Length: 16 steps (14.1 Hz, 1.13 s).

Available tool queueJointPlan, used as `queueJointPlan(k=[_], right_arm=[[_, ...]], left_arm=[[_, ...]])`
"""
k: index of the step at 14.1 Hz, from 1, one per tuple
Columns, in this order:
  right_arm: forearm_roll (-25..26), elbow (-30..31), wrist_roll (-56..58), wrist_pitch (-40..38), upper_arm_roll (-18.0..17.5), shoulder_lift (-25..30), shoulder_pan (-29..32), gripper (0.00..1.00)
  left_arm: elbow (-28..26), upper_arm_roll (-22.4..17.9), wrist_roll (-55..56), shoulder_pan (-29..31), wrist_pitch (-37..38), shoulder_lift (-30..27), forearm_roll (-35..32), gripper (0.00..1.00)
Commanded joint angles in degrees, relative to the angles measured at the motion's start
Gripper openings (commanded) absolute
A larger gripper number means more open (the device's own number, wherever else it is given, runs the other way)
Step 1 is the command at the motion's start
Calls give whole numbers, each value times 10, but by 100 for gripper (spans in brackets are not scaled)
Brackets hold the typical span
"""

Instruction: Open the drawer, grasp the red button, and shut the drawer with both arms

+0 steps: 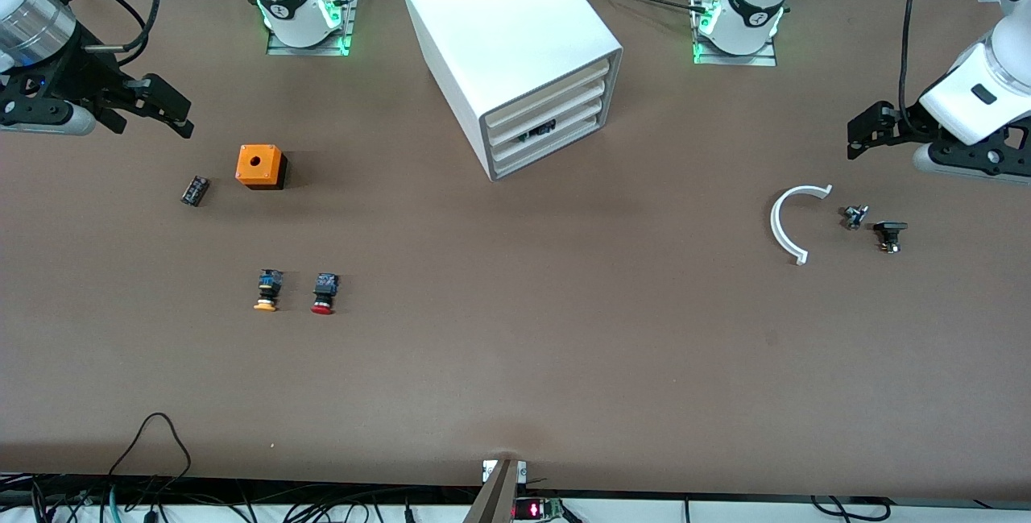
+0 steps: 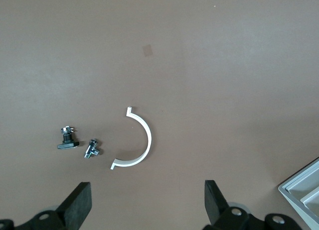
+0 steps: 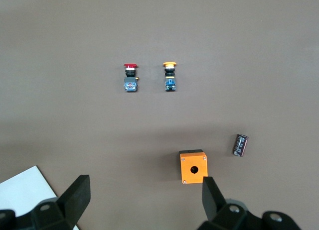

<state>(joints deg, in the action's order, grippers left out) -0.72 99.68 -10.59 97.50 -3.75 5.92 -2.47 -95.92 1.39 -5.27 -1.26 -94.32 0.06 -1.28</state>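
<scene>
The red-capped button (image 1: 324,295) lies on the table toward the right arm's end, beside an orange-yellow-capped one (image 1: 267,291). Both show in the right wrist view, red (image 3: 130,77) and orange-yellow (image 3: 169,76). The white drawer cabinet (image 1: 515,39) stands between the arm bases, its drawers (image 1: 556,116) pushed in. A small dark part (image 1: 538,130) shows at one drawer front. My right gripper (image 1: 165,108) is open and empty, up over the table beside the orange box (image 1: 259,166). My left gripper (image 1: 866,132) is open and empty over the left arm's end, above a white arc (image 1: 793,221).
A black cylinder (image 1: 194,190) lies beside the orange box. Two small metal parts (image 1: 855,216) (image 1: 889,234) lie beside the white arc. Cables run along the table edge nearest the front camera. A cabinet corner shows in the left wrist view (image 2: 304,190) and the right wrist view (image 3: 20,190).
</scene>
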Motion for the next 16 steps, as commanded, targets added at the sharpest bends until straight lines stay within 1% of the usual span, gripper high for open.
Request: queueJointPlan(k=[1, 7, 10, 16], right_arm=[[8, -7, 2, -5, 1, 6, -4, 99], [10, -10, 1, -5, 0, 6, -5, 99], [25, -11, 2, -6, 0, 6, -6, 99], [20, -12, -1, -6, 1, 6, -5, 99]], left_arm=[[-1, -2, 4, -1, -5, -1, -5, 100], [-1, 1, 2, -1, -5, 0, -5, 100], [-1, 1, 2, -1, -5, 0, -5, 100], [-1, 1, 2, -1, -4, 0, -5, 100]])
